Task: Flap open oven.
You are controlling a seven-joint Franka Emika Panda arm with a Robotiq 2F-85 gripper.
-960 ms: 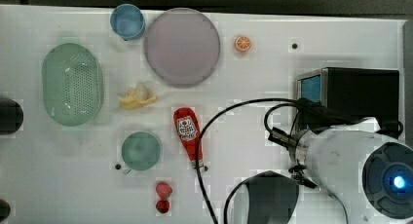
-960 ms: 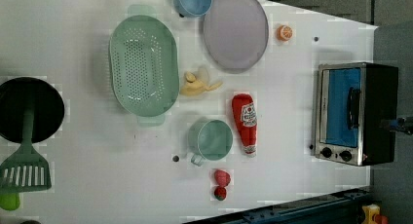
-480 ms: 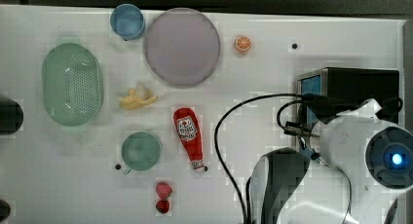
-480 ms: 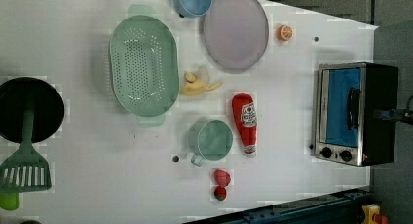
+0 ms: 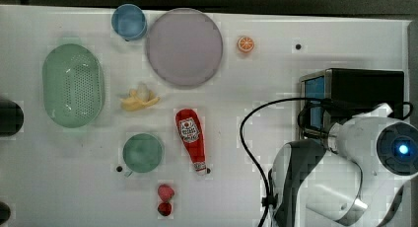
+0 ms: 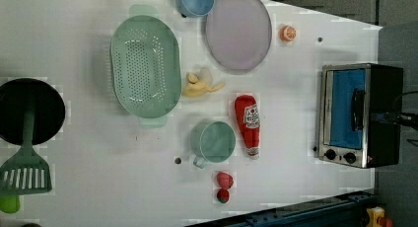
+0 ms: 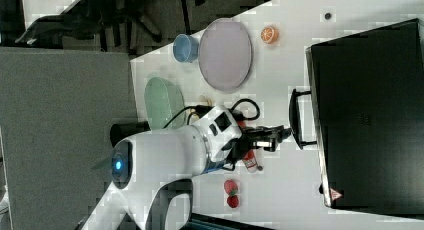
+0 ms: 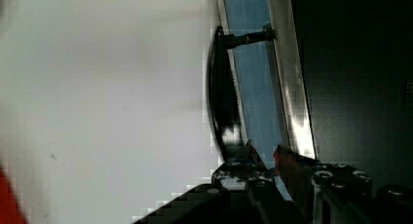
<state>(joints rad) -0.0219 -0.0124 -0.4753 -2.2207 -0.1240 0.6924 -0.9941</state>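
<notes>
Black on top and standing shut at the top view's right end of the white table point(image 5: 256, 64): the oven point(image 5: 365, 89). Hiding the lower part of its front and the knobs there, in the top view, behind the white arm point(image 5: 360, 143). Cutting the gripper point(image 8: 265, 156) off at the wrist view's edge, leaving just the tips showing. Reaching farther over the oven than a second ago in the top view, and coming in across the oven's dark top toward the bar handle point(image 6: 358, 108) in the left view. Keeping the fingers point(image 8: 243, 153) only narrowly apart, gripping nothing, one tip lying just beside the handle's end; hard telling whether touching.
</notes>
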